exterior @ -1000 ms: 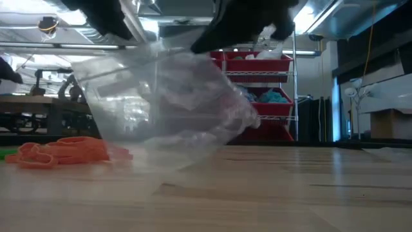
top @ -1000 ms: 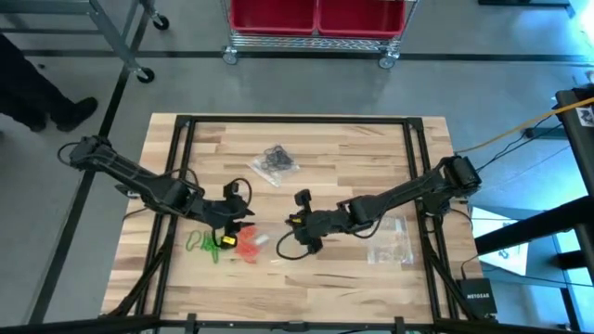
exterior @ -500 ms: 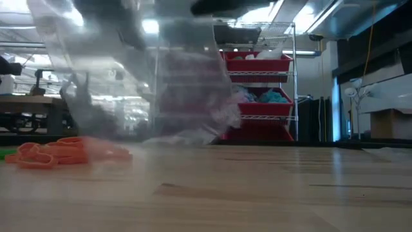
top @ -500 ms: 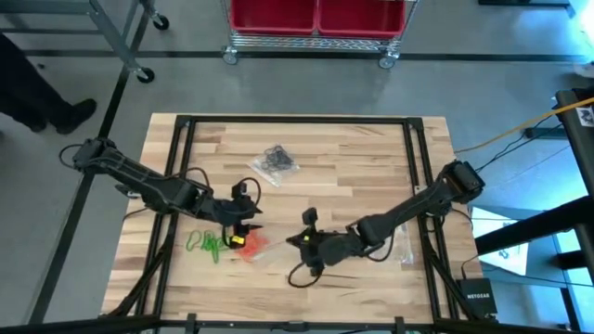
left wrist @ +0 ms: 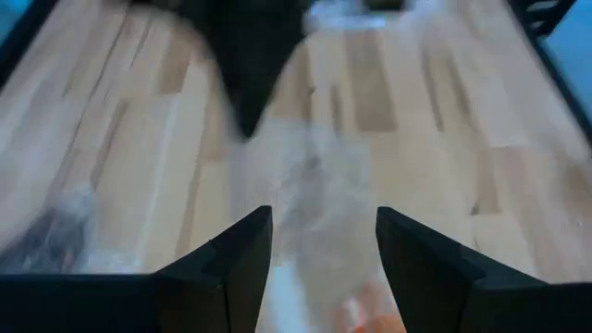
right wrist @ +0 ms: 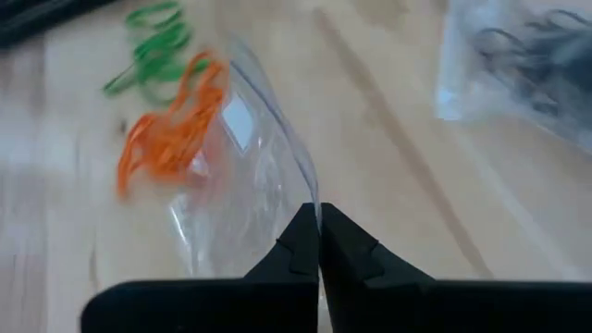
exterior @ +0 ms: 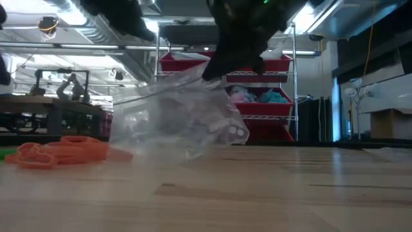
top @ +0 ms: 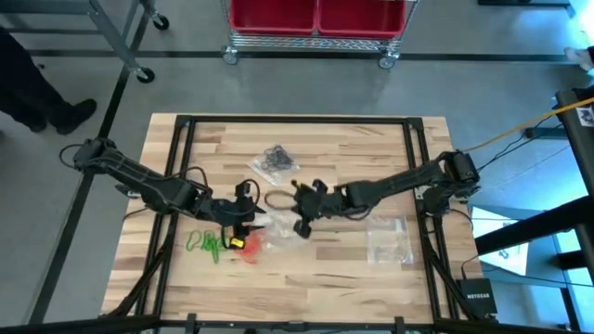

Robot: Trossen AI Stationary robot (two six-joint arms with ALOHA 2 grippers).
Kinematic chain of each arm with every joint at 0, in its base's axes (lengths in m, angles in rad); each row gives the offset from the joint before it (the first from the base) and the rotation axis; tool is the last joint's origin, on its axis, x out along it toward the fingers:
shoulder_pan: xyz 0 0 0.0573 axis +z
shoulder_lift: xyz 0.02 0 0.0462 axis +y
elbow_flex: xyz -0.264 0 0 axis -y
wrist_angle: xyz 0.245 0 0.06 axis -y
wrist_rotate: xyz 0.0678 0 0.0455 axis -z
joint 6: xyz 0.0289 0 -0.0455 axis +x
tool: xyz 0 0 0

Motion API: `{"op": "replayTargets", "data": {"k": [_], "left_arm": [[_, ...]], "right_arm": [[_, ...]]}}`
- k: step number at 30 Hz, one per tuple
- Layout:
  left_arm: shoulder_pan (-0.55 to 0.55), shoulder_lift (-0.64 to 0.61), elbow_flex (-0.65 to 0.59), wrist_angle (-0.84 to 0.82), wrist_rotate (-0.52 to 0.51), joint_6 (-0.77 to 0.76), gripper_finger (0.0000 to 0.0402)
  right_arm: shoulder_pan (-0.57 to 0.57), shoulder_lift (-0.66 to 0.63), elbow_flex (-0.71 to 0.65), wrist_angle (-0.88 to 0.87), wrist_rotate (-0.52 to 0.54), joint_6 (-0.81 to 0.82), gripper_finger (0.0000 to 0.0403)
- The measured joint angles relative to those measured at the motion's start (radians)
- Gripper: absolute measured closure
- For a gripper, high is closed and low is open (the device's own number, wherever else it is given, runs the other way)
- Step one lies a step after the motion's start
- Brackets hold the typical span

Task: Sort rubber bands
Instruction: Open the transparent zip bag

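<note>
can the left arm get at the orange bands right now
Probably yes. The left end effector is open and sits right beside the orange bands, which lie loose on the table. The clear bag, pinched by the right end effector, lies close alongside and could snag.

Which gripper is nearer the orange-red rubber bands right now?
Left. The left gripper, fingers open, hangs right beside the orange-red rubber bands. The right gripper is farther toward the table's middle, shut on an edge of the clear plastic bag lying between them.

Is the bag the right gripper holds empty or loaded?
Empty. The bag pinched in the right gripper shows clear; the orange bands and green bands lie outside it on the table.
</note>
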Motion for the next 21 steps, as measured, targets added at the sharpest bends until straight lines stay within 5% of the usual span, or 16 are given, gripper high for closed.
{"op": "replayTargets", "data": {"k": [8, 15, 21], "left_arm": [[0.01, 0.152, 0.0, 0.13, 0.03, -0.004, 0.0217], [0.053, 0.301, 0.0, 0.164, 0.04, -0.039, 0.0217], [0.09, 0.384, 0.0, 0.258, 0.186, 0.026, 0.0217]], "right_arm": [[-0.089, 0.0, 0.0, 0.01, -0.009, 0.149, 0.0355], [-0.086, 0.0, 0.0, 0.009, -0.027, 0.045, 0.0262], [-0.087, -0.016, 0.0, -0.065, -0.092, -0.062, 0.0222]]}}
